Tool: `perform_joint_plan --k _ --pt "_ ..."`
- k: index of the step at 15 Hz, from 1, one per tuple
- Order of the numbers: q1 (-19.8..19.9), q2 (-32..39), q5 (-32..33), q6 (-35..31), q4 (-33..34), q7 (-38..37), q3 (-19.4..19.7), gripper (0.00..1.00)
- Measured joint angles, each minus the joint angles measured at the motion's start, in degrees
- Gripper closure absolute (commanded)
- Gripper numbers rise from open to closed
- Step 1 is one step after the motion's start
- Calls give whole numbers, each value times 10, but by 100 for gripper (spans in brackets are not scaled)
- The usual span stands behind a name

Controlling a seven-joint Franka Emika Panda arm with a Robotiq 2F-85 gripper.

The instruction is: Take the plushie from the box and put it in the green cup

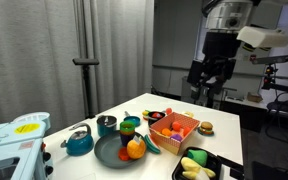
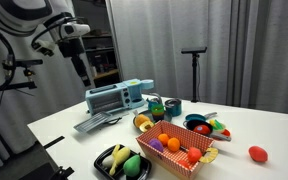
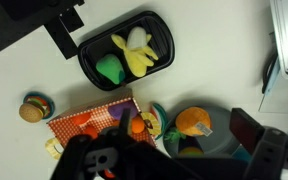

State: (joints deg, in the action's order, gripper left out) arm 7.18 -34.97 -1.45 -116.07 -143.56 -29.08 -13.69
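My gripper (image 1: 212, 96) hangs high above the table's far side, open and empty; it also shows in the other exterior view (image 2: 83, 78). In the wrist view its dark fingers (image 3: 187, 150) frame the plate area. The orange-red box (image 1: 174, 128) (image 2: 174, 153) (image 3: 84, 124) sits mid-table with small toys inside. A purplish patch shows in the box in the wrist view, but I cannot pick out the plushie for certain. The green cup (image 1: 130, 124) stands upright on the plate, next to a dark teal pot (image 1: 106, 124).
A grey plate (image 1: 112, 153) (image 3: 224, 112) holds an orange fruit toy (image 1: 135, 148) (image 3: 191, 121). A black tray (image 1: 196, 165) (image 3: 124, 48) holds yellow and green items. A blue kettle (image 1: 79, 142), a burger toy (image 1: 206, 127) (image 3: 32, 107) and a blue-white device (image 2: 119, 97) are nearby.
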Motion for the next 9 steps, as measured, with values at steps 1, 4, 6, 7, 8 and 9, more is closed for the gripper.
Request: perform_joint_plan --k 1,4,6,7,8,9 --pt "5 19 0 -7 9 -3 7 0" --pt "10 67 0 -13 36 -11 23 0" --pt "10 81 0 -13 47 -12 26 0" --pt "10 83 0 -13 49 -13 26 0" --pt "10 83 0 -13 50 -14 26 0" --pt "10 83 0 -13 51 -14 26 0"
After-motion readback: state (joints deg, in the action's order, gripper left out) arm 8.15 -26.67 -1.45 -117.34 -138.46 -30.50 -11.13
